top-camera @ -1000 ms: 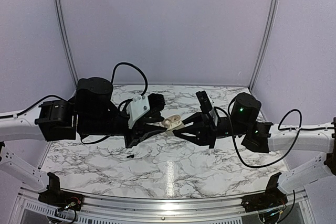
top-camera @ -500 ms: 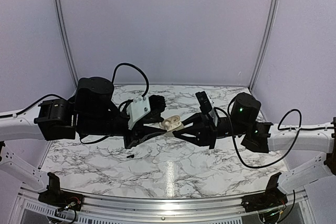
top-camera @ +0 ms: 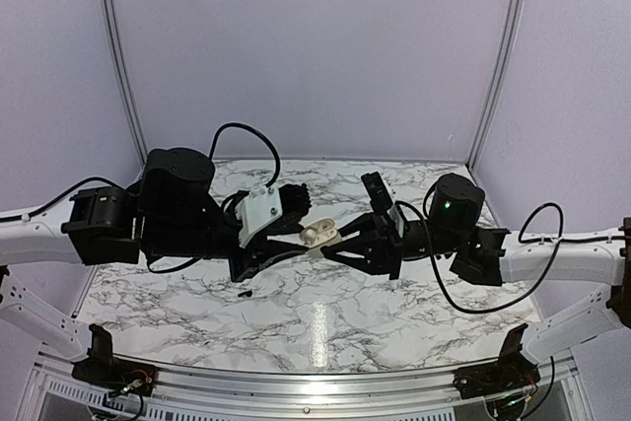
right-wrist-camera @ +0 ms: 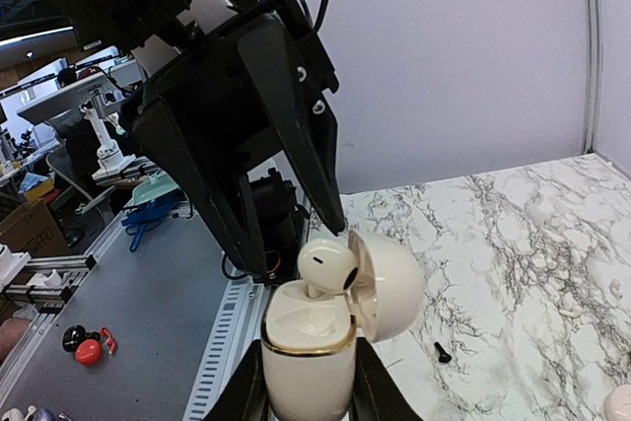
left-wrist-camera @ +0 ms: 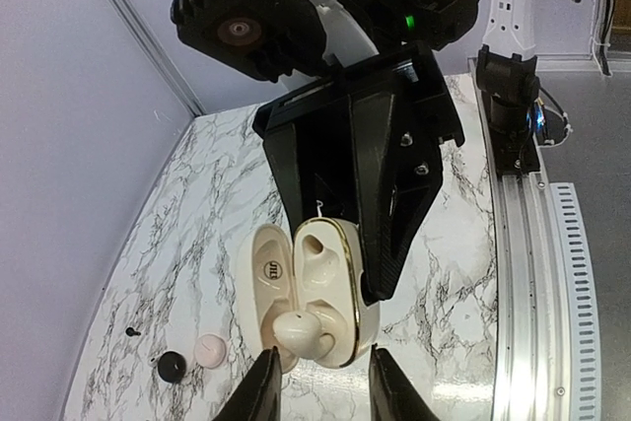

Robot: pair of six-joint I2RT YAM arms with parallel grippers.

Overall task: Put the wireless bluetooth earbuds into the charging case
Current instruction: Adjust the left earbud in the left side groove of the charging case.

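Two arms meet above the middle of the marble worktop [top-camera: 394, 313], and between them we see the charging case [right-wrist-camera: 306, 327] held clear of the surface with its lid swung open. The right tool [right-wrist-camera: 309, 372] is clenched on the lower body of the case, one finger on each side. A cream-coloured earbud [left-wrist-camera: 299, 329] sits at the mouth of the case, partly in a socket. The left tool [left-wrist-camera: 323, 374] points straight at it, its fingers a little apart with the tips just beside the earbud; we cannot tell whether they pinch it or have let go. Down on the worktop lie a small black stub [top-camera: 244, 294], a black round puck [left-wrist-camera: 173, 366] and a pale pink round piece [left-wrist-camera: 210, 349], all well apart from the case.
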